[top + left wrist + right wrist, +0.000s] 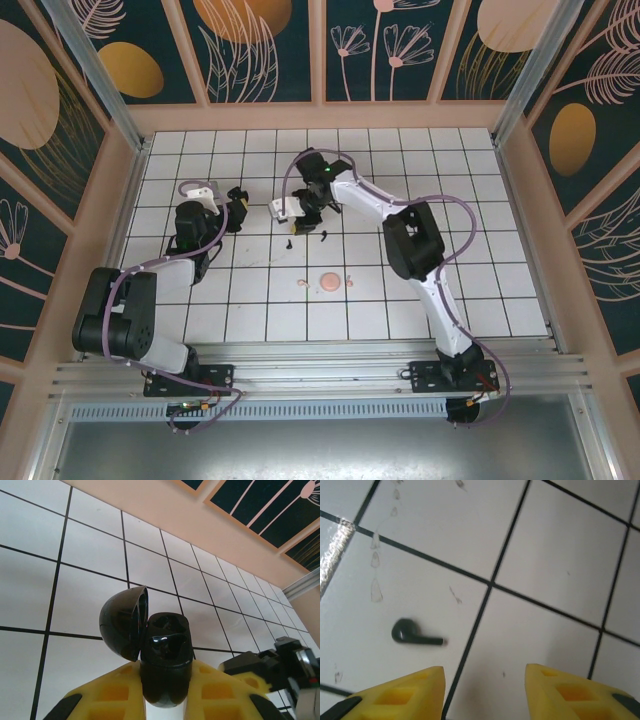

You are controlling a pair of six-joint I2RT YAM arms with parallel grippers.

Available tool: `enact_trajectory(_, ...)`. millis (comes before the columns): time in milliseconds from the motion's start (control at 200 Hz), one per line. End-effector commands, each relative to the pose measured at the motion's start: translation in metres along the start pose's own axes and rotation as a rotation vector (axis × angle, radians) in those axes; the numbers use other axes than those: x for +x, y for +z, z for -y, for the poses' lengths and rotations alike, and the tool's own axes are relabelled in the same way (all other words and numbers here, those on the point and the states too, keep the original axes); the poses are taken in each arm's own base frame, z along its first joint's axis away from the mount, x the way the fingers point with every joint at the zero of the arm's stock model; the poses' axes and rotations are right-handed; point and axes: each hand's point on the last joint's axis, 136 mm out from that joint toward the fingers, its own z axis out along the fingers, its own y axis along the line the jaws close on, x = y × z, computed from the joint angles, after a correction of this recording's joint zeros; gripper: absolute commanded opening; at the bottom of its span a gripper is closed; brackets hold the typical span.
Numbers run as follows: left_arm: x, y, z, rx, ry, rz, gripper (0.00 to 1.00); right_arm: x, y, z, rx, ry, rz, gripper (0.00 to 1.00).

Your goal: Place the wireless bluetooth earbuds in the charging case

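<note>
1. Right wrist cam gives you the best look at the black earbud (413, 633). It has a tiny rounded head and a short straight stem, and it's lying flat on the white gridded table (560, 555). It's a bit blurry, so I can't tell which ear it's for.
2. Your right gripper (485, 692) hangs over it with the yellow fingers spread and nothing between them. The bud sits off to one side of that gap rather than centred. My guess is you'd want to slide over before closing.
3. On the top cam, the loose black buds are small dark specks well off to the lower right of the charging case (236, 207), close to your right gripper.
4. Your left gripper (167, 696) is clamped on the case's lower body, with the lid flipped open sideways and the wells facing up. It looks like a deliberate hold, steadying the case so the other arm can drop a bud in. The wells are dark and glossy, so I can't tell if either is filled.
5. Further from the case, past those specks, there's a pink round piece (329, 282). It's too small to make out.
</note>
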Motion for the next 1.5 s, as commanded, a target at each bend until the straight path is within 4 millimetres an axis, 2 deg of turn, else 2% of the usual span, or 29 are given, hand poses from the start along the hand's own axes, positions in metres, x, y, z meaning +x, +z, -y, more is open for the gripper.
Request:
enact_trajectory(0,0.0,-0.001,-0.001,-0.003,0.004,-0.002,0.06,-0.015,0.015,-0.017,-0.079,-0.066,0.036,0.47)
enact_trajectory(215,0.002,-0.001,-0.002,-0.006,0.01,-0.014,0.06,-0.016,0.032,-0.028,-0.128,-0.059,0.044,0.47)
enact_trajectory(711,0.003,-0.002,-0.004,-0.017,0.017,-0.017,0.06,0.006,0.041,-0.047,-0.2,0.027,-0.017,0.44)
enact_trajectory(1151,0.003,0.0,-0.003,-0.01,0.017,-0.018,0.06,0.019,0.045,-0.042,-0.164,0.105,-0.092,0.29)
enact_trajectory(1326,0.002,0.0,-0.003,-0.013,0.023,-0.02,0.05,0.02,0.039,-0.043,-0.169,0.124,-0.104,0.19)
enact_trajectory(1496,0.002,0.0,-0.001,-0.013,0.036,-0.026,0.06,0.018,0.028,-0.05,-0.169,0.129,-0.111,0.15)
